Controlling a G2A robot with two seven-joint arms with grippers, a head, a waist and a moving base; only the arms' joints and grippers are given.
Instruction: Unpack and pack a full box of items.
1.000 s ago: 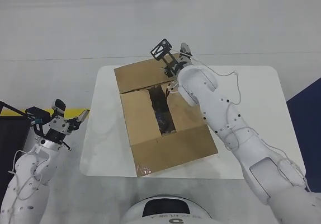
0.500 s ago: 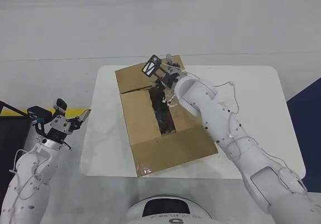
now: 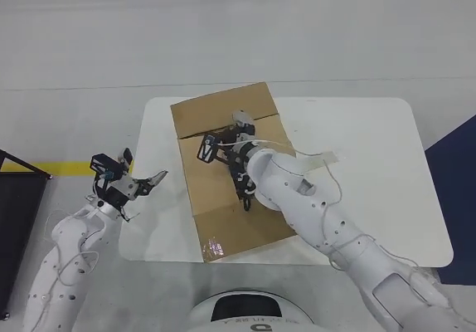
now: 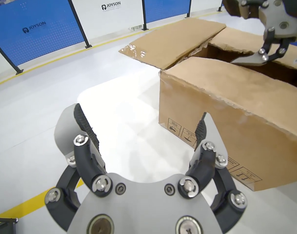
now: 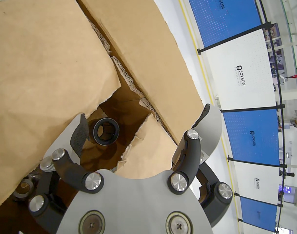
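Note:
A brown cardboard box (image 3: pixel 213 112) lies on the white table (image 3: pixel 371 158), its top flaps parted along a torn gap. My right gripper (image 3: pixel 231 137) hovers open over that gap, one finger at the flap edge. In the right wrist view the open right gripper (image 5: pixel 143 120) looks down into the box (image 5: pixel 41 49), where a black cylindrical item (image 5: pixel 105 131) and a dark tape roll (image 5: pixel 23 187) lie. My left gripper (image 3: pixel 144 183) stands open and empty at the table's left edge, a short way from the box's side (image 4: pixel 224 113). The right gripper (image 4: pixel 255 27) also shows there above the box.
Bare table top (image 4: pixel 119 113) lies between the left gripper and the box. A raised flap (image 4: pixel 172 40) sticks out at the box's far end. The right half of the table is free. Blue and white barrier panels (image 4: pixel 114 5) stand on the floor beyond.
My right arm has swung from the box's far edge inward, over the gap in the flaps. My left arm has moved in toward the table's left edge, still open.

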